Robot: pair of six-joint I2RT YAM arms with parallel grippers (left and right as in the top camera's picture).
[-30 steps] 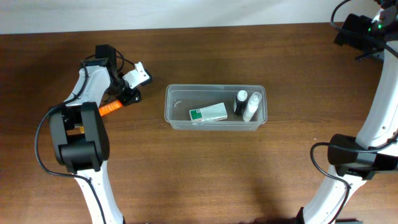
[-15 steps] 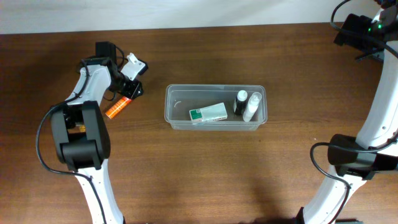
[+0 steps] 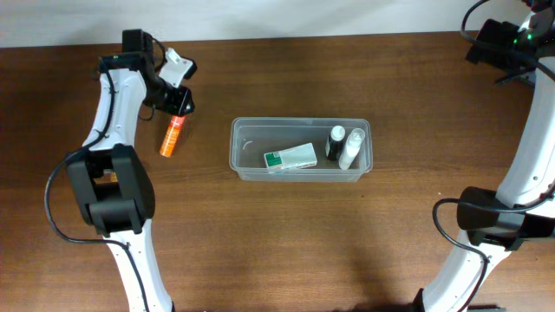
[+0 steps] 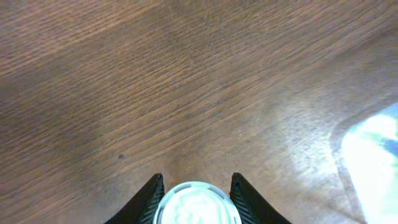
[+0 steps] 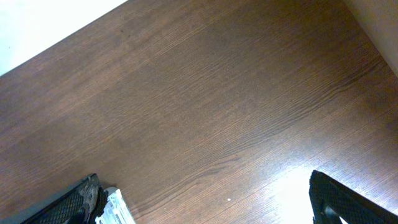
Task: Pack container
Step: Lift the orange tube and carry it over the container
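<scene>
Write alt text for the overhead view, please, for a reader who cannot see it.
A clear container sits on a brown table, holding a green-and-white box, a dark bottle and a white bottle. To its left, the left gripper holds an orange bottle.

Even, soft light fills the overhead view; pale glare washes the wooden surface (image 5: 298, 180) at lower right in both wrist views, the left one's right edge blurred.

A: What sits on the desk (image 3: 286, 243)?
B: Dark brown wood grain, with the clear container (image 3: 301, 122) near the middle and, left of it and apart, an orange bottle (image 3: 171, 136) held up off the desk, its far end at my left tool (image 4: 196, 180).
</scene>
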